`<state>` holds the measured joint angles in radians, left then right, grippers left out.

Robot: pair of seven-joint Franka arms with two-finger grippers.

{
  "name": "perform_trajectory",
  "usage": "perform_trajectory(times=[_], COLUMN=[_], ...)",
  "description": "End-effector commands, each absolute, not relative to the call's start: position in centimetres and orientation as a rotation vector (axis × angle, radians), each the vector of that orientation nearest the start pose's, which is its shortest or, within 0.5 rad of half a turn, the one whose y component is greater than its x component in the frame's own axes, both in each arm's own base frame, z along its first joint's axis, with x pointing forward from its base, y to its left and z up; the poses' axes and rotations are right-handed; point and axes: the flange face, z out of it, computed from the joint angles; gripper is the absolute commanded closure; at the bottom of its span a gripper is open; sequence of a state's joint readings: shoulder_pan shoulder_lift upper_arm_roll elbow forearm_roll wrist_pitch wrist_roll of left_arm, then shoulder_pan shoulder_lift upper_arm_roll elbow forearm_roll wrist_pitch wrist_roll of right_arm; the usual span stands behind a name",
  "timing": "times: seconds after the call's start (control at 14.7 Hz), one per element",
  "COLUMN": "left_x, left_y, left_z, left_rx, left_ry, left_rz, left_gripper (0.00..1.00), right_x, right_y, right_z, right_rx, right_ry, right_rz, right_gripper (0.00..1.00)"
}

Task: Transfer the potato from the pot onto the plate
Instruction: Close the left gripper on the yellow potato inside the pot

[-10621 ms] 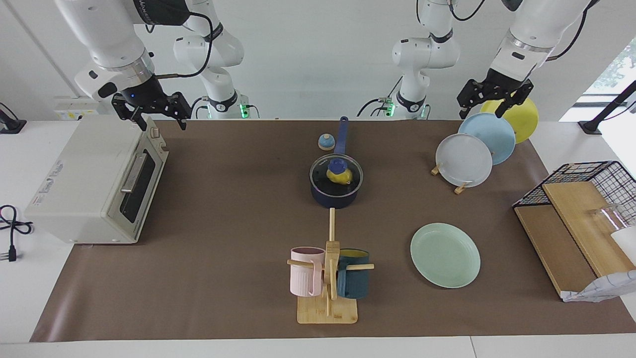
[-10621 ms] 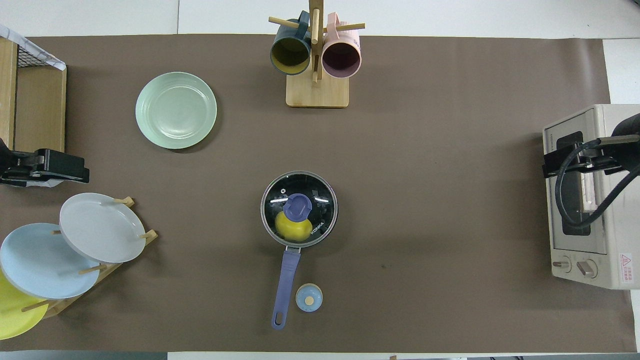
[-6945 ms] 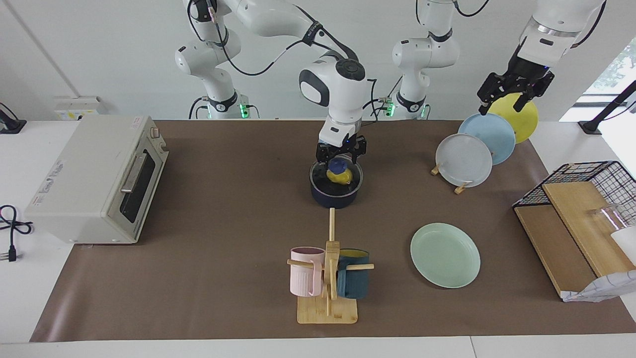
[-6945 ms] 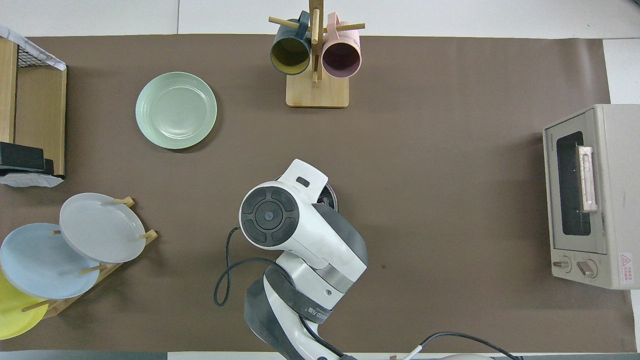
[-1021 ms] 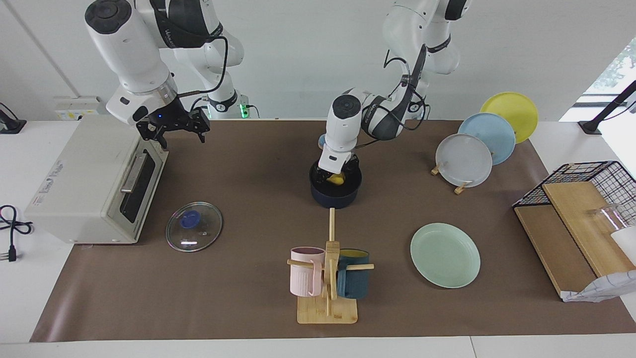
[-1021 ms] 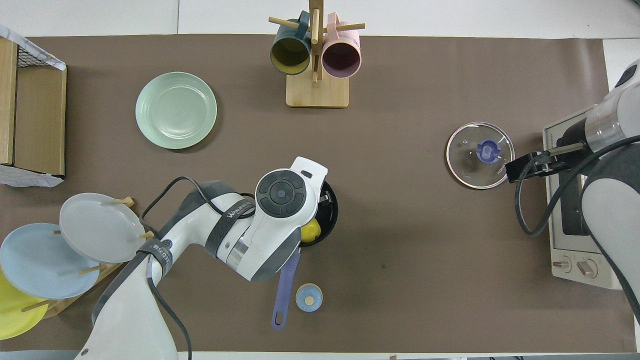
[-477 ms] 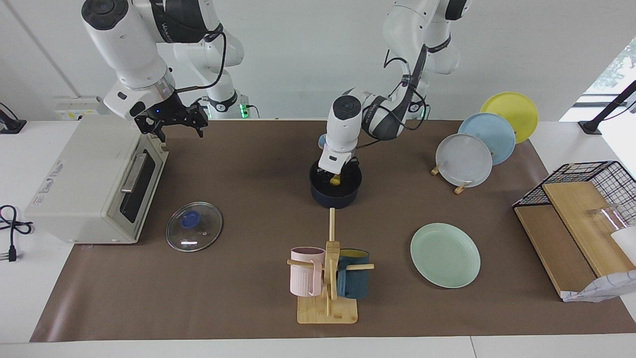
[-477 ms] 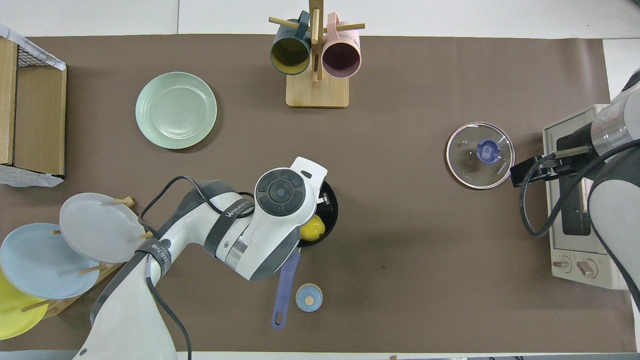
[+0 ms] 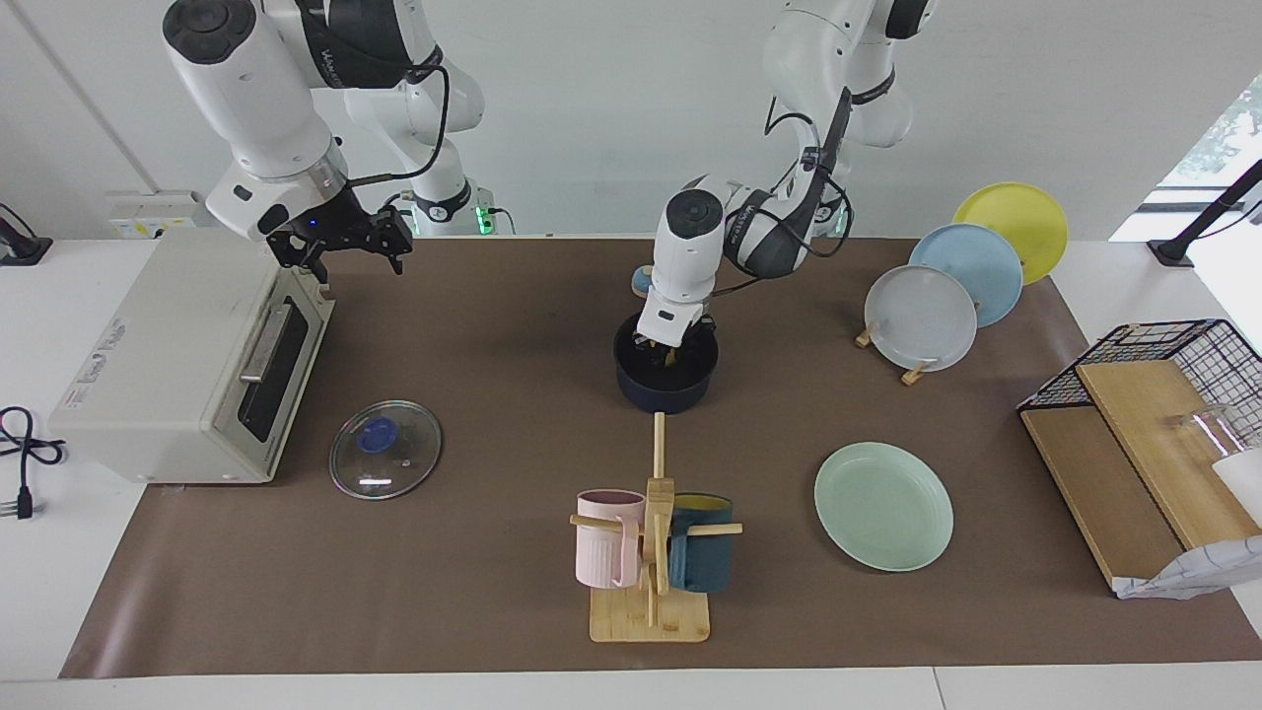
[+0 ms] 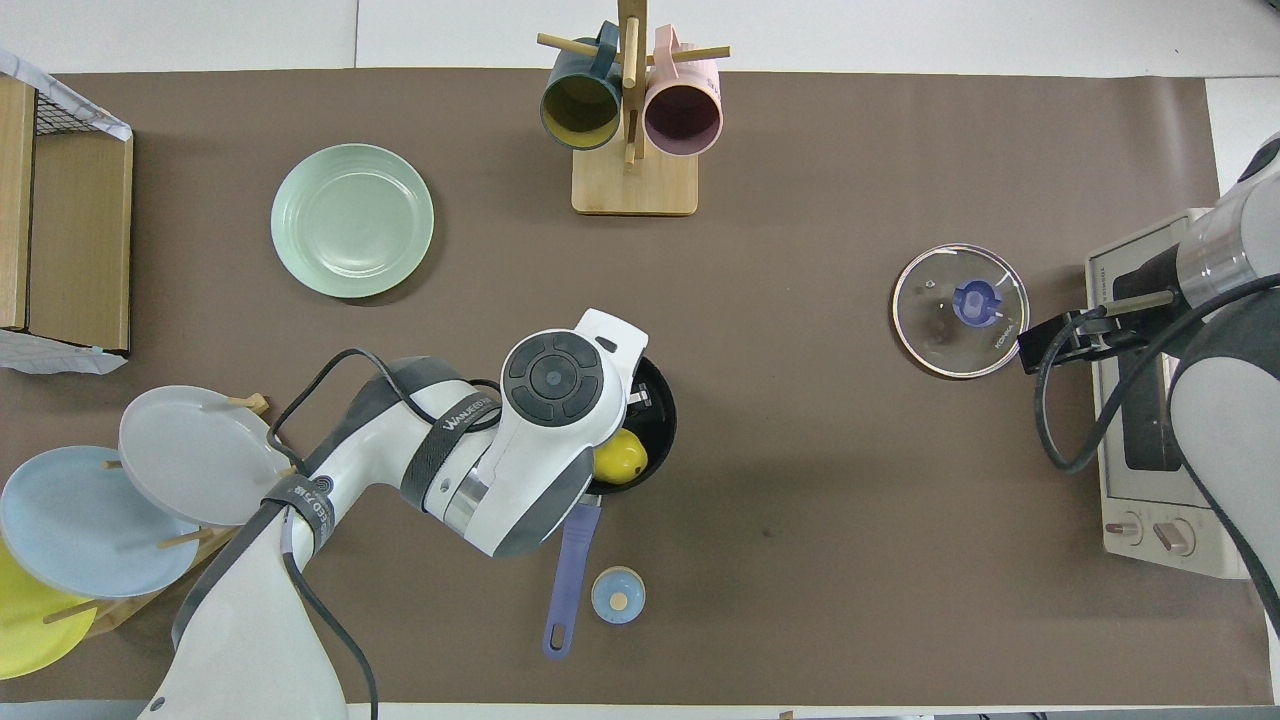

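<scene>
The dark blue pot point(image 9: 666, 390) stands mid-table without its lid, its long handle point(image 10: 567, 580) pointing toward the robots. My left gripper point(image 9: 669, 355) reaches down into it and is partly open beside the yellow potato point(image 10: 621, 457). The potato shows in the overhead view beside the wrist and only as a sliver in the facing view. The mint-green plate point(image 9: 883, 505) lies flat, farther from the robots than the pot and toward the left arm's end. My right gripper point(image 9: 340, 248) hangs open over the near corner of the toaster oven point(image 9: 177, 355), holding nothing.
The glass lid point(image 9: 385, 450) lies in front of the oven. A mug rack point(image 9: 651, 552) stands farther out than the pot. A stand of plates point(image 9: 927, 316) and a wire basket with boards point(image 9: 1134, 434) sit at the left arm's end. A small blue knob point(image 10: 618, 595) lies beside the pot handle.
The left gripper's fingers are now partly open beside the potato inside the pot, and its wrist has shifted slightly. The right gripper has moved a little away from the oven, toward the glass lid.
</scene>
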<state>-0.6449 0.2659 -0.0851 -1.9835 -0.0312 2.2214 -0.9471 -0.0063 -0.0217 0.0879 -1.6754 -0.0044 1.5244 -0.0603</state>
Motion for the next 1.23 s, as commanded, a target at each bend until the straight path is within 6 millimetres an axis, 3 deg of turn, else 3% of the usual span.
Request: perform_trajectory(times=[0.0, 0.41, 0.75, 1.02, 1.09, 1.16], left_x=[43.9, 43.0, 42.4, 41.7, 41.5, 41.6], left_y=[-39.4, -39.8, -40.3, -41.1, -41.3, -41.3], left_z=[33.2, 33.2, 33.2, 33.4, 33.4, 33.4], left_rx=[-3.114, -3.092, -3.072, -3.074, -3.072, -3.073], left_ry=[-0.353, -0.356, -0.498, -0.504, -0.517, -0.527], left_rz=[0.11, 0.14, 0.156, 0.149, 0.151, 0.148], left_gripper=[0.0, 0.0, 0.0, 0.0, 0.1, 0.28], right_x=[53.5, 53.6, 53.6, 53.6, 53.7, 53.9], right_y=[4.5, 3.0, 3.3, 3.3, 3.3, 3.2], right_z=[58.3, 58.8, 58.9, 58.8, 58.9, 58.8], right_rx=[-3.147, -3.14, -3.139, -3.142, -3.142, -3.142], right_ry=[-0.196, -0.162, -0.166, -0.169, -0.169, -0.164], right_rz=[0.215, 0.196, 0.191, 0.191, 0.184, 0.164], right_gripper=[0.0, 0.0, 0.0, 0.0, 0.0, 0.0])
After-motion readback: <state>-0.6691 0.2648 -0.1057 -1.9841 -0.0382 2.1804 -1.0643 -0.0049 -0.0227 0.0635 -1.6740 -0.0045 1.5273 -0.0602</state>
